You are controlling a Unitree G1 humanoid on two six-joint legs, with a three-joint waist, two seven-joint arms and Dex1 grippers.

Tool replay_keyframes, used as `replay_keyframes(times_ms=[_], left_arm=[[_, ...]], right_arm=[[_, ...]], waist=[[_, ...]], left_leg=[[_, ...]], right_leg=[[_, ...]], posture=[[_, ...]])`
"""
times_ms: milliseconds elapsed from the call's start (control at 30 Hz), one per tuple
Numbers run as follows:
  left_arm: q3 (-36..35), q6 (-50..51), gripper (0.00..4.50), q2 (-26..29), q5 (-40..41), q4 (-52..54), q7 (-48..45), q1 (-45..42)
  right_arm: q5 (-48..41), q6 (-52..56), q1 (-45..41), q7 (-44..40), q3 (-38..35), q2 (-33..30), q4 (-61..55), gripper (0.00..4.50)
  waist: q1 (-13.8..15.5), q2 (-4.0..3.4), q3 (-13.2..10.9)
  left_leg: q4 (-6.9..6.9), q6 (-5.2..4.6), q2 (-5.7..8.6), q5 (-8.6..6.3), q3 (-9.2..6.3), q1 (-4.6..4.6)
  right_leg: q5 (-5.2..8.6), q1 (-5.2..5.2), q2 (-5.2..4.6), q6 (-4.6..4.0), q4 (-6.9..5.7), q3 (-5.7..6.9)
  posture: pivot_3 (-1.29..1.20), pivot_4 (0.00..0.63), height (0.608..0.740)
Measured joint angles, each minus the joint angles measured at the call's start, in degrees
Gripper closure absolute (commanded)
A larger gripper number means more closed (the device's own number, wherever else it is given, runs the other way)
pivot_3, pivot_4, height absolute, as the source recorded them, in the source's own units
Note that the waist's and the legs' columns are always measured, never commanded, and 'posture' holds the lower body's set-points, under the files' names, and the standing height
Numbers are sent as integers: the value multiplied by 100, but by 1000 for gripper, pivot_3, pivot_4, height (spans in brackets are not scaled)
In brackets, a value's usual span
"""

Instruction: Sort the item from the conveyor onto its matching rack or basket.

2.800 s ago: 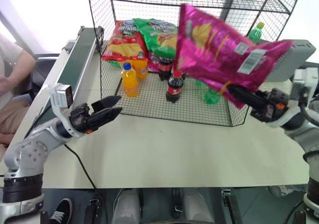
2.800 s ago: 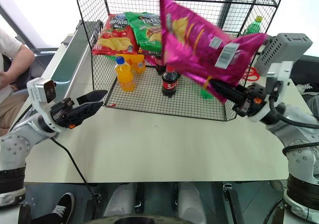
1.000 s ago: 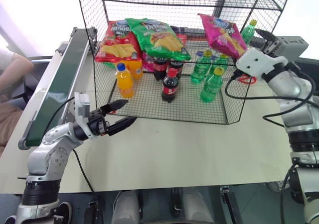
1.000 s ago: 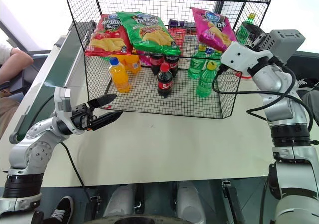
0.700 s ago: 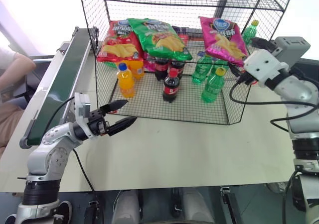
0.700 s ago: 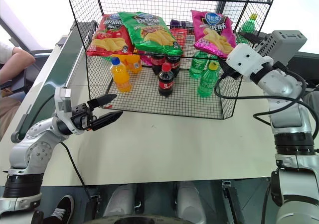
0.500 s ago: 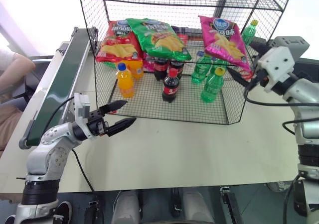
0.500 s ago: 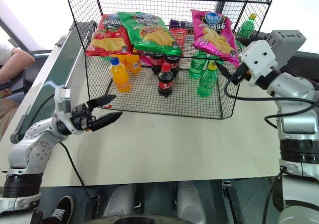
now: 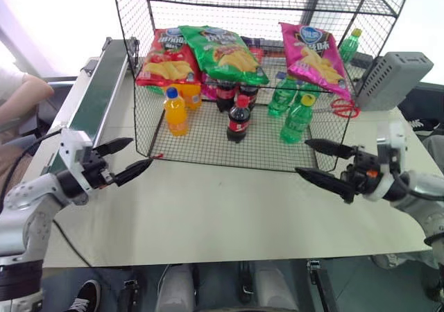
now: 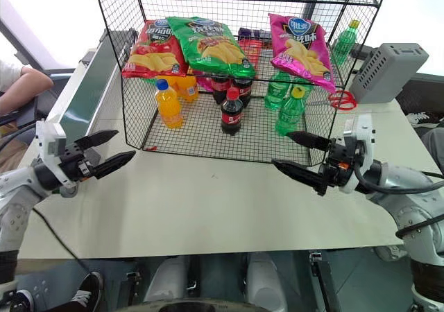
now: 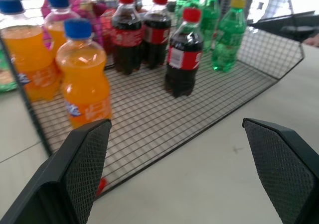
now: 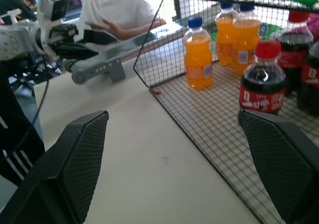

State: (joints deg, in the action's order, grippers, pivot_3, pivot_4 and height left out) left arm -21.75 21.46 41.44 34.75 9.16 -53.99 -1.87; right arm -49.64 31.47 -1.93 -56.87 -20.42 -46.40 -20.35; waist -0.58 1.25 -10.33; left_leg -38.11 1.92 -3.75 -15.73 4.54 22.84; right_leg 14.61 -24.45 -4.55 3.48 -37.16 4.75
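pink chip bag (image 9: pixel 316 52) on rack (image 9: pixel 208 125), above right gripper (image 9: pixel 320 161).

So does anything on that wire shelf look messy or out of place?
Slightly. The pink chip bag lies tilted on the rack, its lower corner hanging past the shelf edge above the green bottles. The red chip bag and green chip bag overlap. Nothing is spilled.

pink chip bag (image 10: pixel 301 42) on rack (image 10: pixel 239 0) shelf | left gripper (image 10: pixel 109 151) empty | right gripper (image 10: pixel 300 154) empty

L gripper (image 9: pixel 125 157) open, empty, arm low at left, R gripper (image 9: pixel 318 161) open, empty, pointing inward
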Motion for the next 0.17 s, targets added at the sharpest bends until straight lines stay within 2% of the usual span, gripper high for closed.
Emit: replay_keyframes(times_ms=[167], left_arm=[[-455,-103,0,137,-136,21,111,623]], right_arm=[[511,-465,65,-339,-117,-108,684,120]], waist=[[3,0,0]], left_leg=[[1,0,-2,0,-1,-2]], right_leg=[[1,0,5,-1,-2,0]], posture=[[0,150,740]])
